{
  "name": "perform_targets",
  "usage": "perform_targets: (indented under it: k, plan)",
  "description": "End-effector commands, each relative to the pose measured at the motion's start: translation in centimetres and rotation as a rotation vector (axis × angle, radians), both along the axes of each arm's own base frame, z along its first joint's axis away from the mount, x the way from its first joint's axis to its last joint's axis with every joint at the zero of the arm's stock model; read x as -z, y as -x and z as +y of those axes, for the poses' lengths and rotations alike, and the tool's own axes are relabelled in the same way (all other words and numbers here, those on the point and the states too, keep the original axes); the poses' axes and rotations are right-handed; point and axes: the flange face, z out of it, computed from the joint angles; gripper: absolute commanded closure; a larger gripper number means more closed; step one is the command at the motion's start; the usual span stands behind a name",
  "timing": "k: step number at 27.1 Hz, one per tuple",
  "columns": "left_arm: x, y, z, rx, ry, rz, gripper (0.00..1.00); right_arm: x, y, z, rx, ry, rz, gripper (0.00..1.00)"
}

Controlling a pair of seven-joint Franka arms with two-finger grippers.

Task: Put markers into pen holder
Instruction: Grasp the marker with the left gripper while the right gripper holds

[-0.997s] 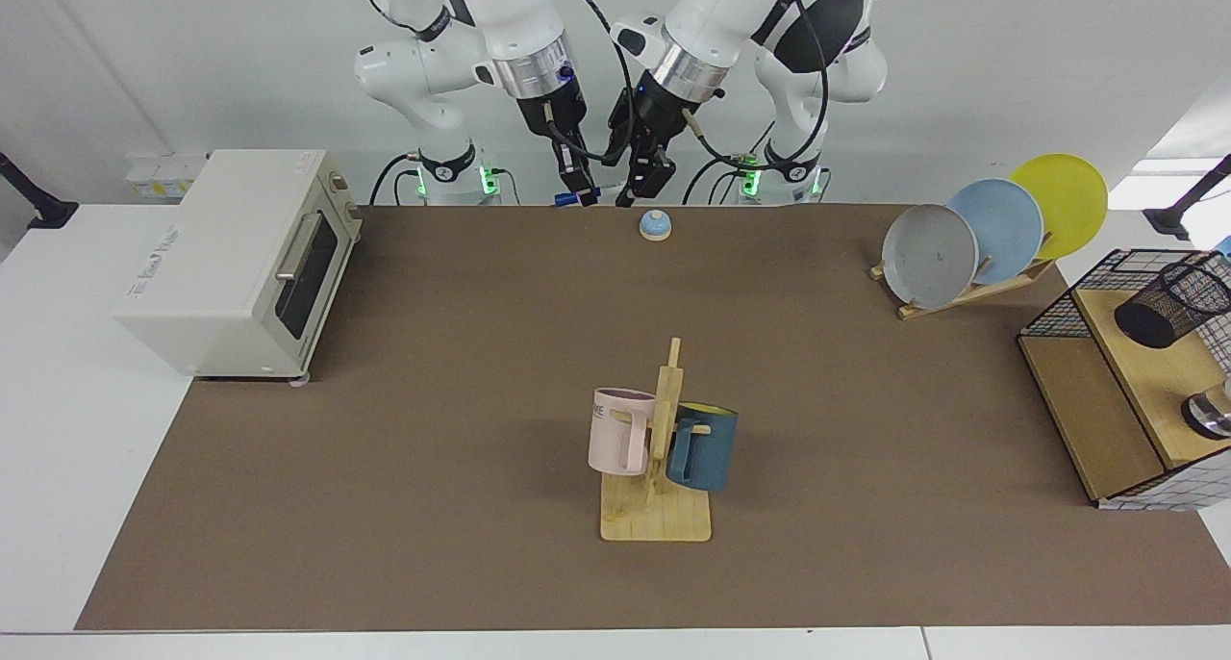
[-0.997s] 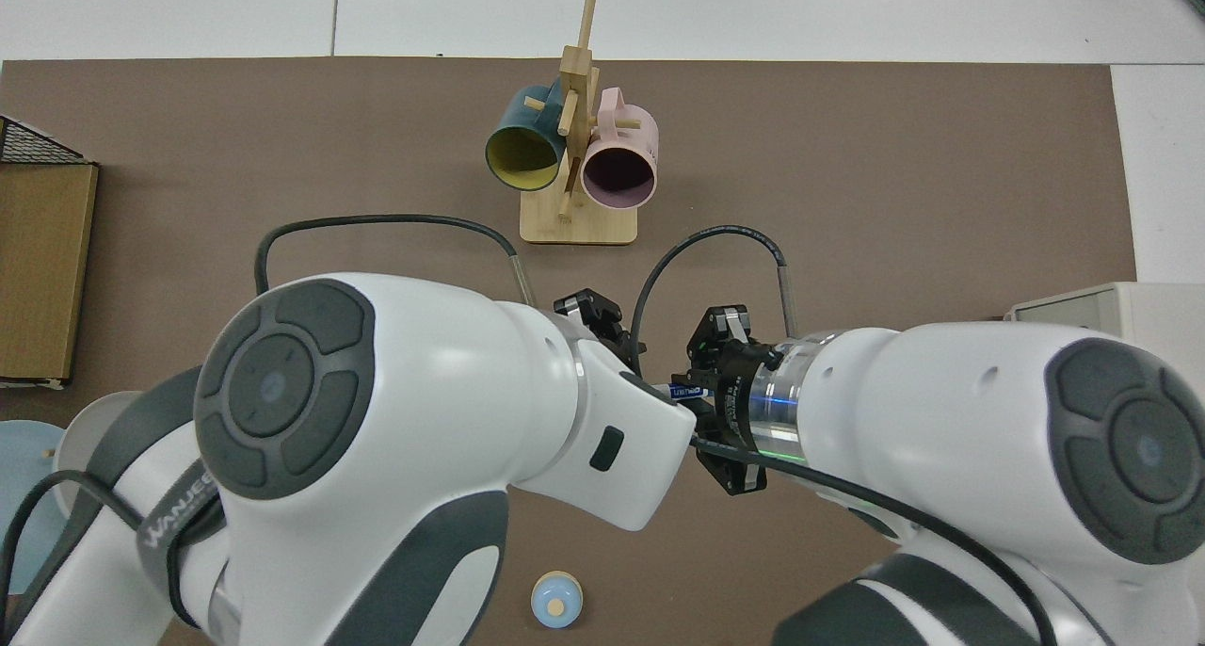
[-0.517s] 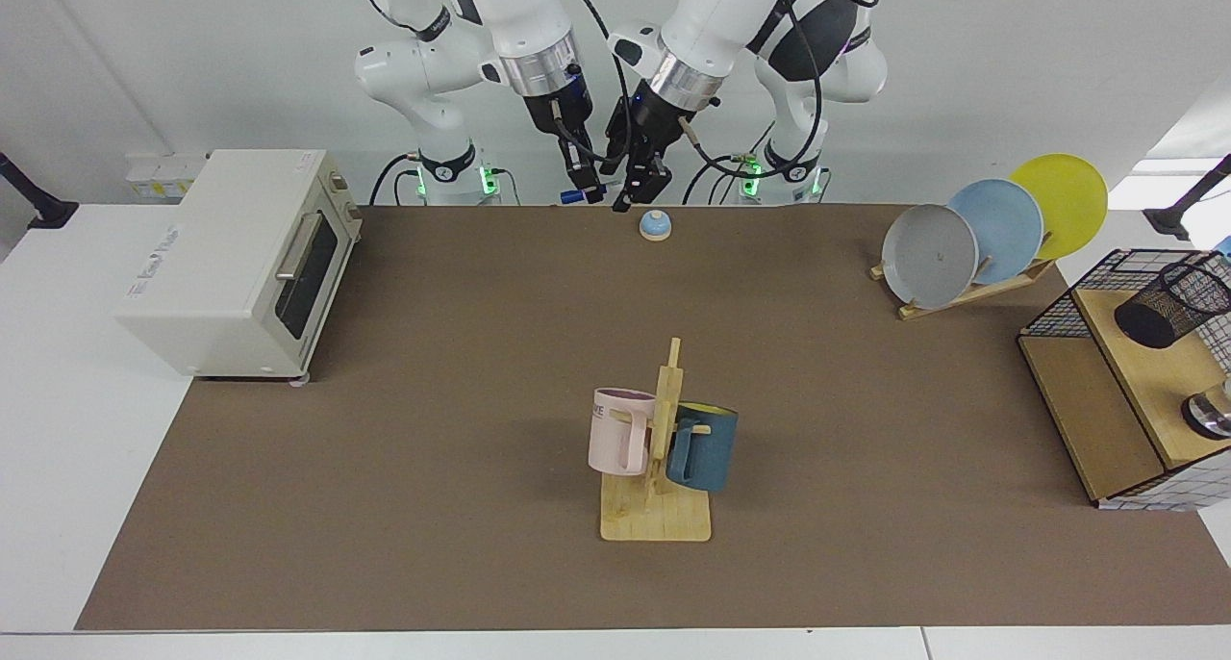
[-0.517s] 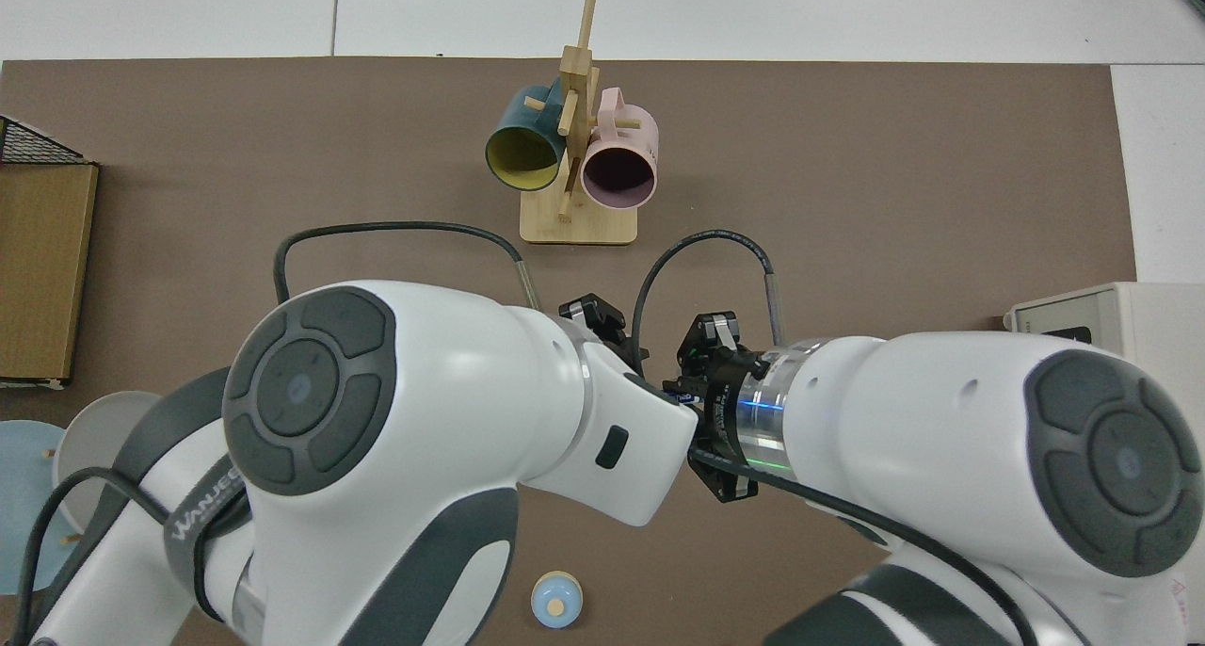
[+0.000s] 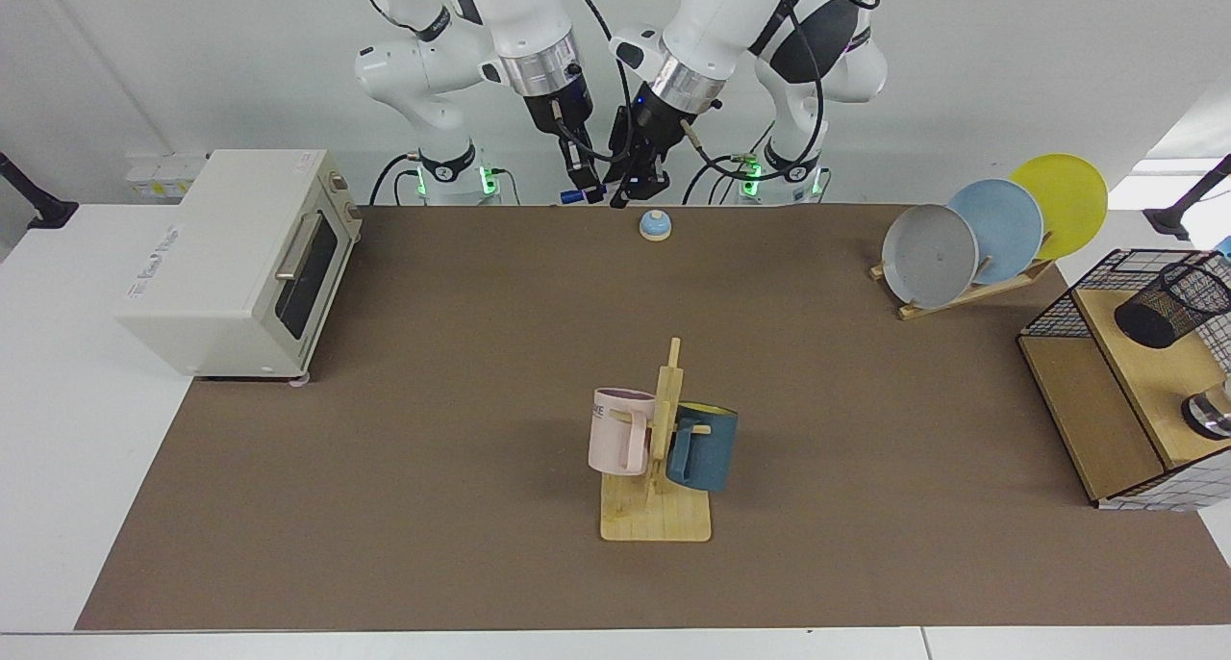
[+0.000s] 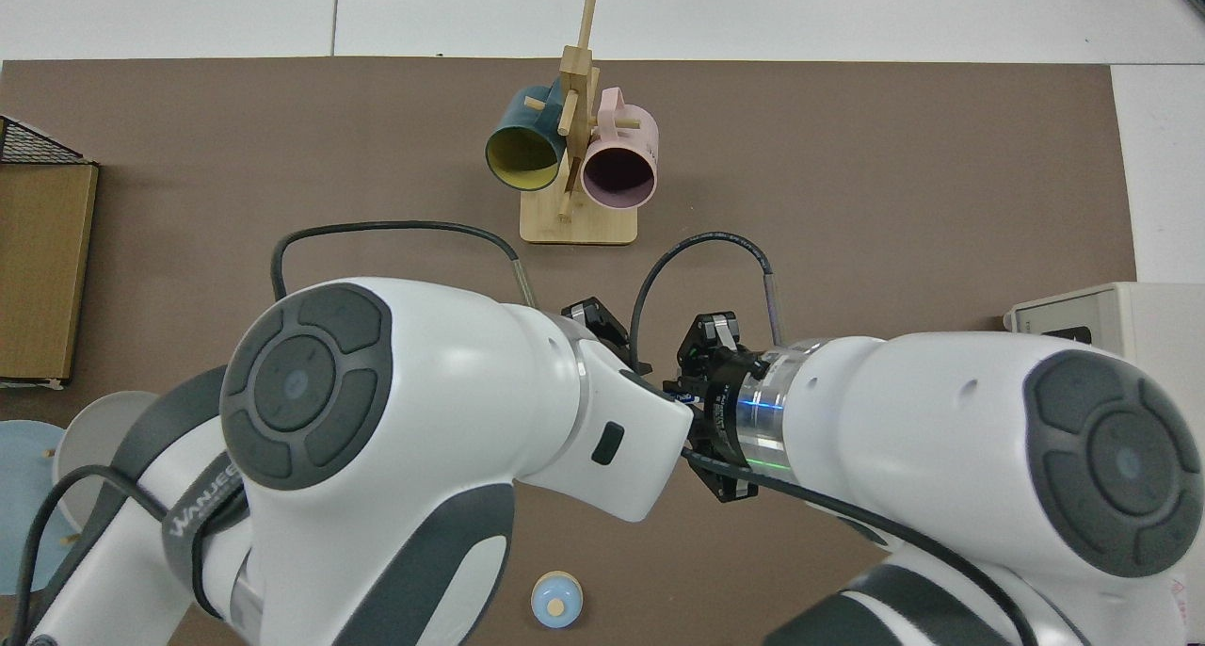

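Both grippers meet at brown tabletop (image 5: 462, 371) far edge, wide bare mat in front. Right gripper (image 5: 584, 181) clenched on slim white marker with dark blue cap (image 5: 575, 196) (mostly hidden from above); left gripper (image 5: 635, 183) close beside, grip unclear. Small black wire-mesh pen holder (image 5: 1171, 306) well apart, on wooden shelf (image 5: 1135, 362) at view's right edge

The marker (image 5: 574, 196) is mostly hidden — only its dark blue capped end and a short bit of white barrel show in the facing view, lying roughly level above the far edge of the brown mat, near the middle of that edge. From above, just a blue speck (image 6: 680, 396) is visible. The pen holder (image 5: 1171, 306) — a small black wire-mesh cup — stands tilted on the wooden shelf of the wire basket, at the table's edge.
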Motion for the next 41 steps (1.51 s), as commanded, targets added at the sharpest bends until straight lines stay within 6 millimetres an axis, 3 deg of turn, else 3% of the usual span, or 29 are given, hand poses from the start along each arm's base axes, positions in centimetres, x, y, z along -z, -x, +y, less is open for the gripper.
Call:
perform_targets:
  k: [1, 4, 6, 11, 13, 30, 34, 35, 41]
  plan:
    - [0.19, 0.22, 0.41, -0.011, -0.002, -0.009, 0.62, 0.11, -0.26, -0.40, 0.006, 0.009, -0.005, 1.00]
    - [0.19, 0.16, 0.48, -0.013, -0.002, -0.009, 0.66, 0.11, -0.31, -0.48, 0.007, 0.011, -0.005, 1.00]
    - [0.20, 0.17, 0.48, -0.011, -0.003, -0.008, 0.79, 0.17, -0.32, -0.48, 0.007, 0.011, -0.005, 1.00]
    - [0.16, 0.08, 0.54, -0.021, 0.000, -0.009, 0.90, 0.08, -0.34, -0.47, 0.009, 0.009, -0.008, 1.00]
    - [0.11, 0.09, 0.47, -0.021, 0.002, -0.012, 1.00, 0.06, -0.35, -0.47, 0.009, 0.008, -0.009, 1.00]
    - [0.24, -0.29, 0.97, -0.030, 0.011, -0.003, 1.00, 0.14, -0.52, -0.67, 0.010, 0.009, -0.009, 0.99]
    - [0.26, -0.32, 1.03, -0.032, 0.011, 0.000, 1.00, 0.23, -0.57, -0.70, -0.015, 0.007, -0.011, 0.26]
    - [0.26, -0.32, 1.03, -0.032, 0.011, 0.000, 1.00, 0.24, -0.59, -0.76, -0.015, 0.005, -0.008, 0.01]
    - [0.27, -0.42, 1.17, -0.034, 0.010, 0.001, 1.00, 0.20, -0.53, -0.79, -0.017, 0.009, -0.009, 0.00]
